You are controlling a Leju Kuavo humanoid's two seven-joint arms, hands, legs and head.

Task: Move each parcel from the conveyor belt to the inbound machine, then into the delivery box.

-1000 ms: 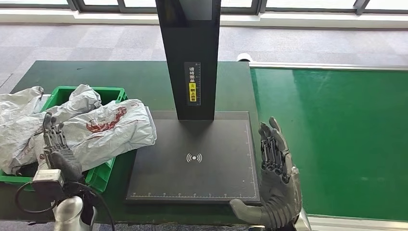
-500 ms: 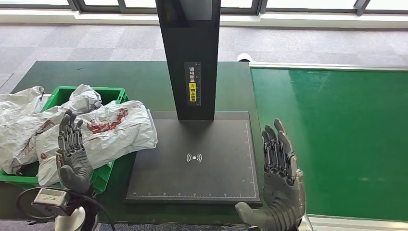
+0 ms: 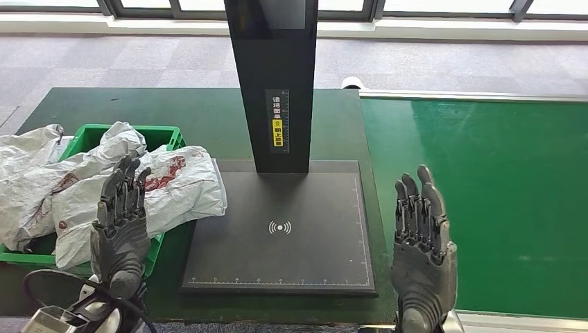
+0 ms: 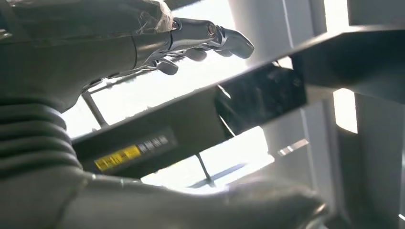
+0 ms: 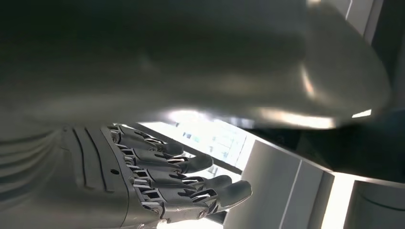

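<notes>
Several crumpled white parcels with red print lie heaped in and over the green delivery box at the left. The black inbound machine's flat pad is bare, its black post rising behind. The green conveyor belt at the right carries no parcel. My left hand is raised with fingers straight and apart, in front of the box and holding nothing; it also shows up close. My right hand stands upright and empty at the pad's right front corner; its fingers are extended.
The dark green table stretches behind the box. A silver rail edges the belt at the back. One parcel spills over the box's left side.
My left hand has moved right and up toward the box's front right. My right hand has shifted right and turned, so its thumb no longer sticks out to the left.
</notes>
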